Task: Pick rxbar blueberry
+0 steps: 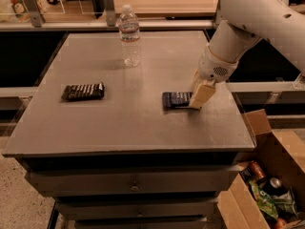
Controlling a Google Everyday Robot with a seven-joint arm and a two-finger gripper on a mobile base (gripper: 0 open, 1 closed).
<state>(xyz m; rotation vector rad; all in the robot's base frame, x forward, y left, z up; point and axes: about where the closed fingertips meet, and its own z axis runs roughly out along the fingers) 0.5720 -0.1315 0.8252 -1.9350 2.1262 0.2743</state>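
The rxbar blueberry [174, 99] is a small flat navy-blue bar with pale lettering, lying flat on the grey table [143, 123], right of centre. My gripper [199, 98] comes down from the white arm at the upper right and stands at the bar's right end, its tan fingers [202, 93] low at the table and covering that end. The bar lies flat on the surface.
A dark brown-black bar with white stripes [83, 91] lies at the table's left. A clear water bottle [129, 36] stands upright at the back centre. An open cardboard box [267, 175] with cans and packets sits on the floor at the right. Drawers run below the tabletop.
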